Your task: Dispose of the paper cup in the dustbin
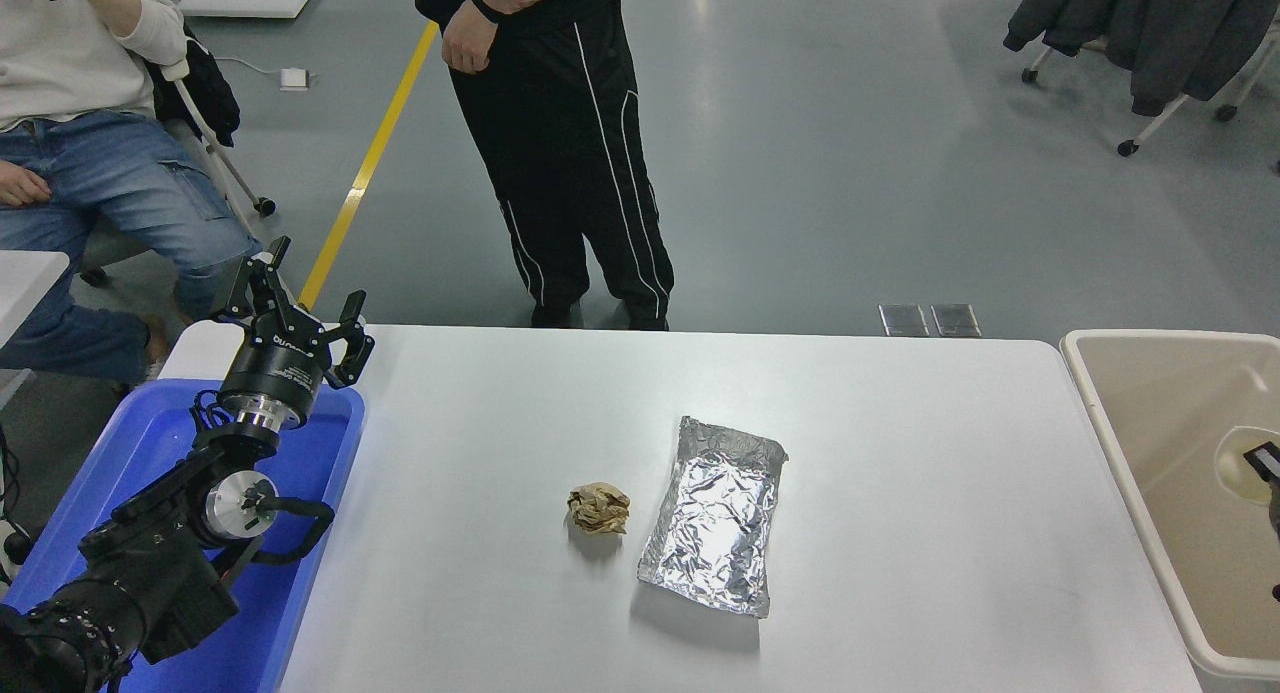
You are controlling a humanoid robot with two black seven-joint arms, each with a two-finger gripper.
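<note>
**Inspector:** Head view, the only one supplied. Where is the paper cup (1243, 465)?

**Assistant:** At the far right edge, over the opening of the dustbin (1110, 443). Its cream mouth faces the camera, inside the line of the pale rim. Whether it hangs above the floor of the bin or lies on it, I cannot tell.

**Inspector:** And the right gripper (1268, 470)?

**Assistant:** Only a dark sliver shows at the frame's right edge, touching the cup's right side. The fingers are cut off, so I cannot tell if they are clamped on the cup or apart.

**Inspector:** The left gripper (297, 306)?

**Assistant:** Parked at the near left over the blue bin (330, 533), fingers spread, holding nothing.

**Inspector:** Anything else on the table (900, 533)?

**Assistant:** A crumpled brown paper ball (598, 508) mid-table, a sheet of foil (716, 513) just right of it; both well apart from the dustbin. A person (560, 143) stands at the far side, another sits far left.

**Inspector:** Progress?

**Assistant:** In my judgement, nearly complete: the cup is at the bin. Left to do: confirm release and withdraw the arm.
</note>
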